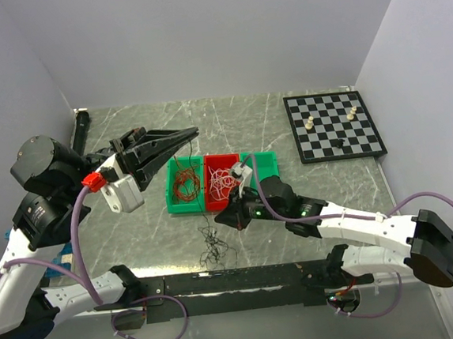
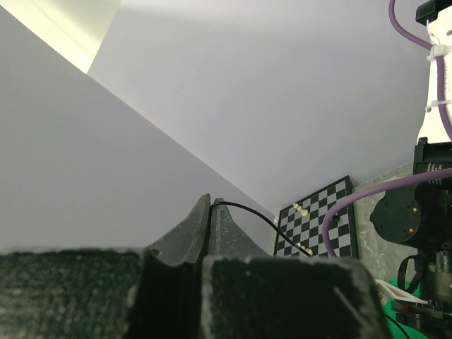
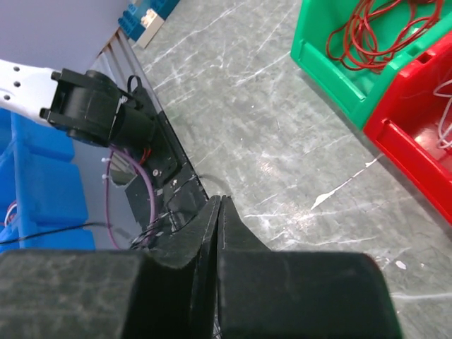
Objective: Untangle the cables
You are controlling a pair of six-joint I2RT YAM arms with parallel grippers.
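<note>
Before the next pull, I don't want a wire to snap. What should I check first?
1. Left tool shut on the black wire: ok.
2. Right tool shut: ok. Wire caught in it: cannot tell.
3. Black tangle lying on the table, outside the bins: ok.
4. Red wires inside the left green bin: ok.
5. White wires inside the red bin: ok.
</note>
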